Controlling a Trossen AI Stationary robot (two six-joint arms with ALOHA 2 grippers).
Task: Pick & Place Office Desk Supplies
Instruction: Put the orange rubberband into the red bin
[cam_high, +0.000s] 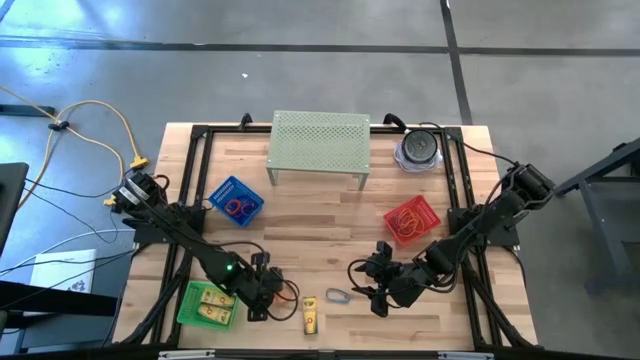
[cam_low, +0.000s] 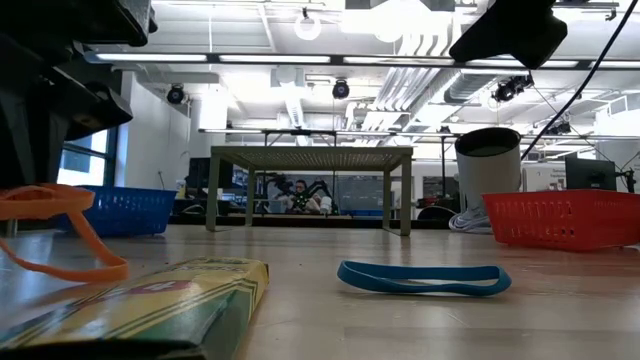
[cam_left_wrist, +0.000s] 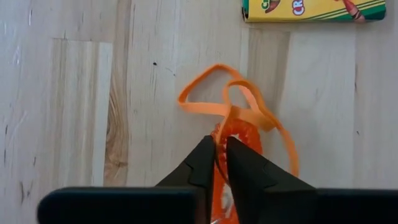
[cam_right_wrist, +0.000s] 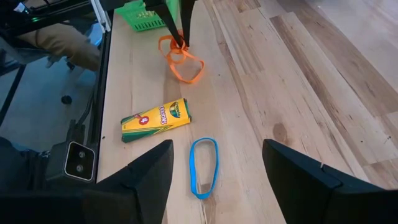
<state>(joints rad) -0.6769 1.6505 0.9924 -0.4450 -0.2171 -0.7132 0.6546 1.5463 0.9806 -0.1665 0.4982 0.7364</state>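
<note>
You look down on a light butcher-block wooden table (cam_high: 300, 215) ringed by a black metal frame (cam_high: 190, 135). At its far edge stands a pale green perforated metal stand (cam_high: 320, 140), with a grey round canister (cam_high: 419, 148) just beside it. A small blue mesh basket (cam_high: 235, 200), a small red mesh basket (cam_high: 411, 221) and a small green mesh basket (cam_high: 208, 305) sit well apart. Yellow cable (cam_high: 105, 125) trails over the grey floor.

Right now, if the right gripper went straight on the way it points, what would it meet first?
Probably the bare table beyond the blue band; the crayon box lies off to one side. Depth is uncertain.
</note>
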